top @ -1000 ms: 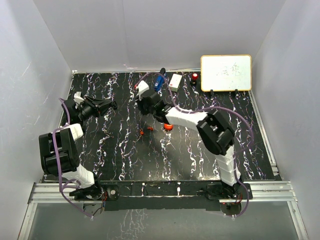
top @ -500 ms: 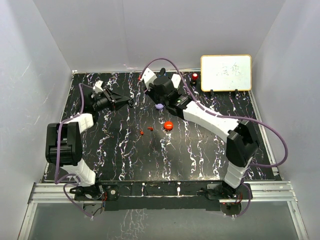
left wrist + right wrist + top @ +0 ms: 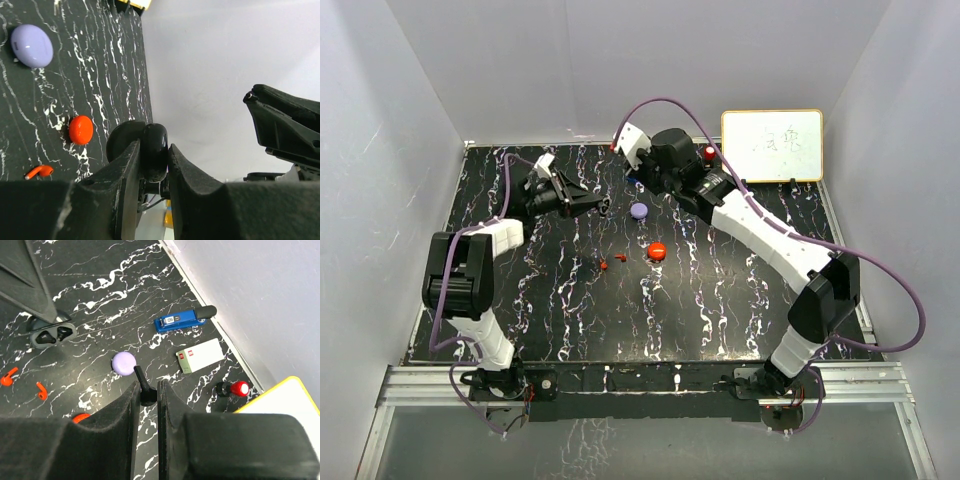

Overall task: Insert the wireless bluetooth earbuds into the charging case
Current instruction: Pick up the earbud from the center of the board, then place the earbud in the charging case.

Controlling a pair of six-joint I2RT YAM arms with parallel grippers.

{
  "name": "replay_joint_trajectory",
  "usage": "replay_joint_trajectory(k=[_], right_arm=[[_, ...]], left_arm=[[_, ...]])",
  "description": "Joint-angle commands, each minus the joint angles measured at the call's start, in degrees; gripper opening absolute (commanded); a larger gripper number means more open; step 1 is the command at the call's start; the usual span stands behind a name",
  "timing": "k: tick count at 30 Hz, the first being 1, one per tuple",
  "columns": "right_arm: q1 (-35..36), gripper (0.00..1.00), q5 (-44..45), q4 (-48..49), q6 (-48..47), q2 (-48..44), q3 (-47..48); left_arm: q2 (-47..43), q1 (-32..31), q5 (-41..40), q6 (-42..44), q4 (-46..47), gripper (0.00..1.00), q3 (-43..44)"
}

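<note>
Right pincer (image 3: 146,388) is pressed together on 1 black earbud (image 3: 140,376), whose stem pokes out past the tips toward the table (image 3: 720,310). Just beyond it sits a lilac puck (image 3: 123,362). Off to that pincer's left, near but apart, the left pincer (image 3: 153,150) pinches the open black case (image 3: 52,335), wells facing up. I'd say the right arm must swing left and lower the stem into a well. 2 red earbuds (image 3: 42,390) lie on the table nearer the bases.

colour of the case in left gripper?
Glossy black; the charging case shows best in left wrist view.
</note>
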Motion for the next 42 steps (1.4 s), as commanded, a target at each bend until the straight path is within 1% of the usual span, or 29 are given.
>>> replay_joint_trajectory(k=[1,7,12,21,25,32,38,42], right_arm=[[0.05,0.00,-4.24,-5.56,-3.84,0.68,5.71],[0.03,0.00,-6.27,-7.89,-6.82,0.28,5.90],[0.13,0.00,-5.79,-9.07,-7.54,0.03,5.32],[0.65,0.00,-4.75,-10.52,-7.60,0.87,4.68],[0.85,0.00,-4.91,-10.79,-7.28,0.87,4.61],[1.25,0.00,-4.58,-11.78,-7.08,1.59,4.19],[1.46,0.00,-4.13,-12.15,-6.85,2.24,3.99],[1.65,0.00,-3.88,-12.37,-6.81,2.77,4.16]], left_arm=[[0.57,-2.31,2.80,0.12,4.08,0.00,3.18],[1.46,-4.59,3.36,0.15,5.83,0.00,3.67],[1.73,-5.86,3.50,0.96,4.94,0.00,4.61],[2.64,-8.35,1.81,6.74,-6.31,0.00,9.41],[3.12,-8.67,0.72,7.95,-9.24,0.00,10.52],[3.53,-8.99,-2.43,7.43,-13.95,0.00,11.86],[3.71,-9.38,-4.51,3.15,-12.63,0.00,11.46],[3.54,-9.50,-5.83,2.13,-12.75,0.00,11.53]])
